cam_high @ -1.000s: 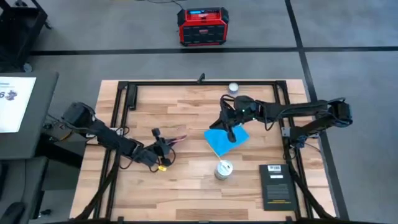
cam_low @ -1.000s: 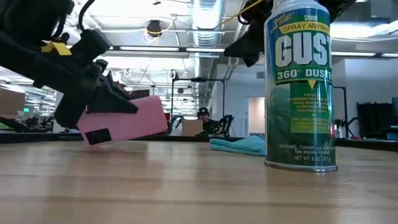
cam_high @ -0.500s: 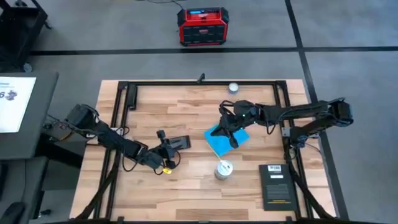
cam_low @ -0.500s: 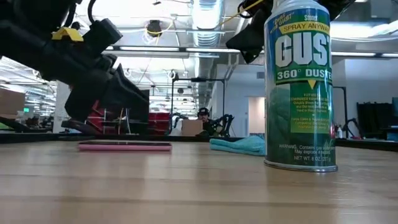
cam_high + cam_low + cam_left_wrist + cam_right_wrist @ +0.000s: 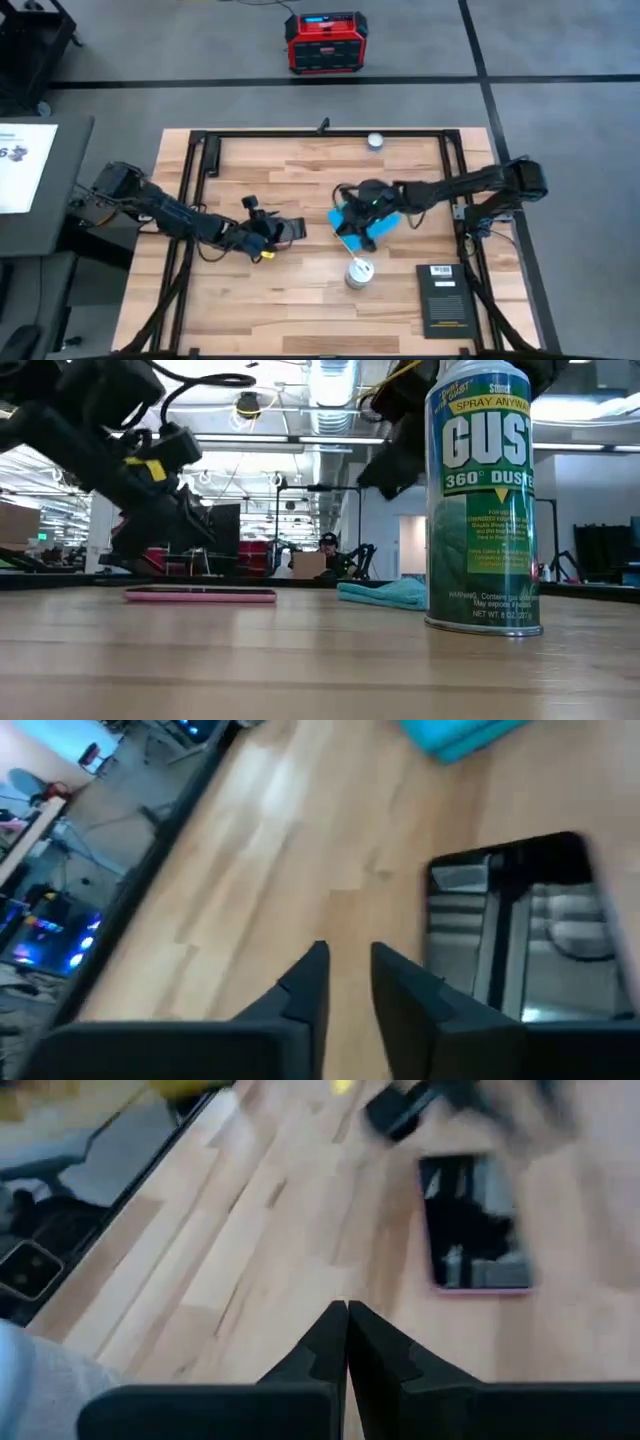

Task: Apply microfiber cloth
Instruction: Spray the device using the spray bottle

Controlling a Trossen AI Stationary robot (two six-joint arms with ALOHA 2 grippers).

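Now the phone (image 5: 291, 229) lies flat on the table, screen up; 1 s ago it hung tilted in the left gripper (image 5: 258, 227). This gripper is beside it w/ fingers (image 5: 310, 982) a little apart, holding nothing. The right gripper (image 5: 366, 203) has come lower over the microfiber cloth (image 5: 372, 226), fingers (image 5: 335, 1342) pressed together, nothing between them. The cloth sits directly under it, between the phone and the duster can (image 5: 485, 500), near both. I judge the phone is placed and ready, so next step is picking the cloth to wipe the screen.
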